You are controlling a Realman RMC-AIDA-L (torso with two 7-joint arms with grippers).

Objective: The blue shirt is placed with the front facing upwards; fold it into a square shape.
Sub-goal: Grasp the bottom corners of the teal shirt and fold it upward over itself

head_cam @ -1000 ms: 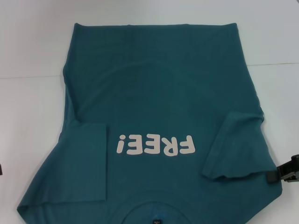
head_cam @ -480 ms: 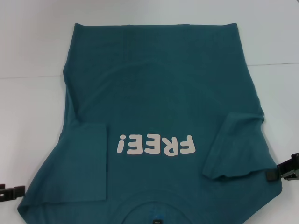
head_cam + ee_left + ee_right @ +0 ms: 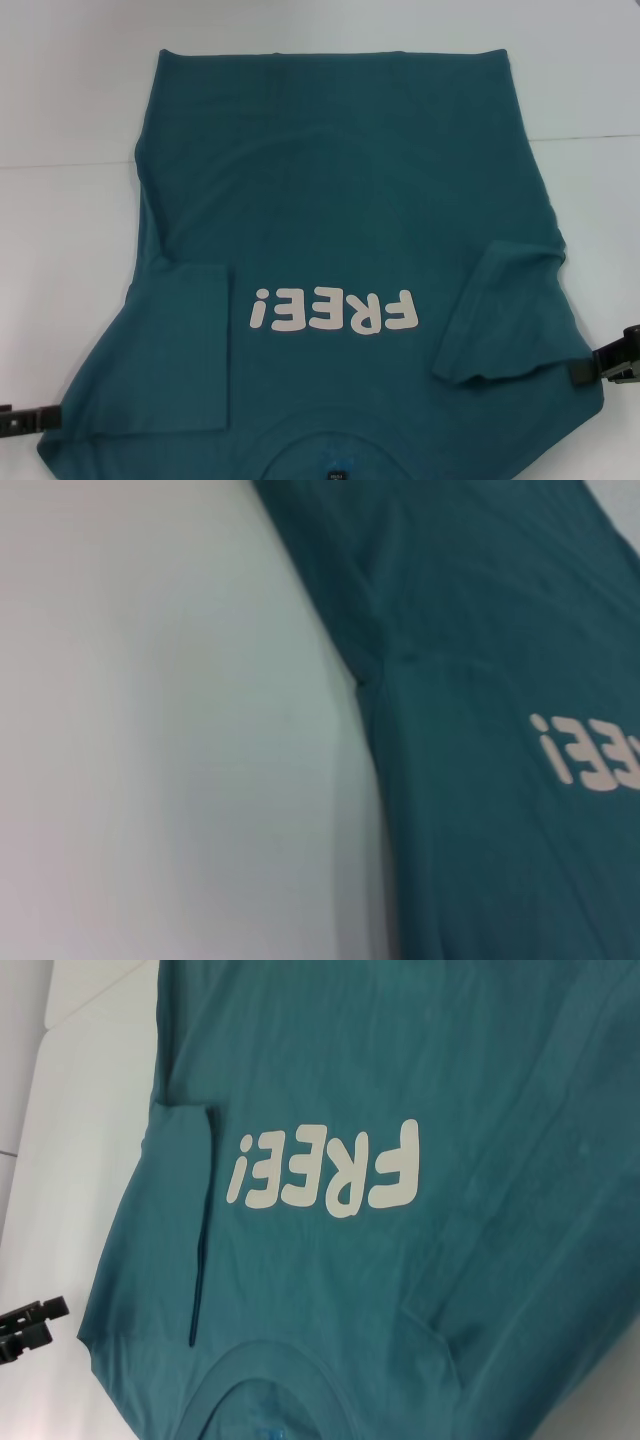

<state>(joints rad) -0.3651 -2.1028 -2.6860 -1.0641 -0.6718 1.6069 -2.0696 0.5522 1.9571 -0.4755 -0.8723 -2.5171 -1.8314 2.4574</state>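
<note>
A blue shirt (image 3: 340,230) lies face up on a white table (image 3: 60,250), collar nearest the robot, both sleeves already folded onto the body. The likely risk: a gripper catching only 1 fabric layer, or dragging a sleeve fold open, which would skew the square. The left gripper (image 3: 30,418) reaches in low at the near left shoulder, the right gripper (image 3: 605,368) low at the near right shoulder. The left gripper's fingers are open; whether the right gripper's are open or closed cannot be told.
</note>
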